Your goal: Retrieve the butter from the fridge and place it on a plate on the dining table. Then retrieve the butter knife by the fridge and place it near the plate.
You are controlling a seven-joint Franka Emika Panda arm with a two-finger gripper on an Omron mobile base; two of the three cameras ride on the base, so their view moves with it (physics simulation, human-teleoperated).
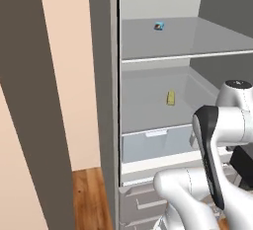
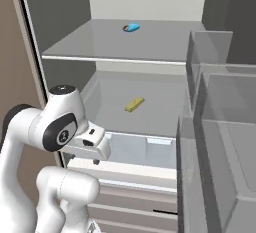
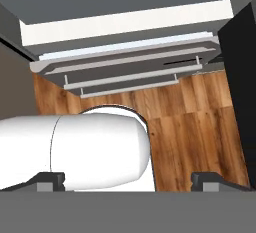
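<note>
Standing early in the task: fridge (image 2: pixel 65 42) already open, butter (image 2: pixel 134 104) lying untouched on the middle shelf (image 2: pixel 165 117), below the blue packet (image 2: pixel 131 27). Gripper (image 3: pixel 129 182) spread wide, holding nothing, pointing down at the floor (image 3: pixel 195 127). Reaching, grasping, plating and knife all remaining.

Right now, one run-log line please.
fridge: open | butter: lower shelf, untouched | blue packet: upper shelf | pincer: open, empty, facing floor

- Fridge (image 1: pixel 106 100): top and base are cut off by the frame edges.
- Blue packet (image 2: pixel 131 27) on the upper shelf (image 2: pixel 125 42): too small to identify.
- Arm hides part of the lower drawers (image 1: pixel 141 202).
</note>
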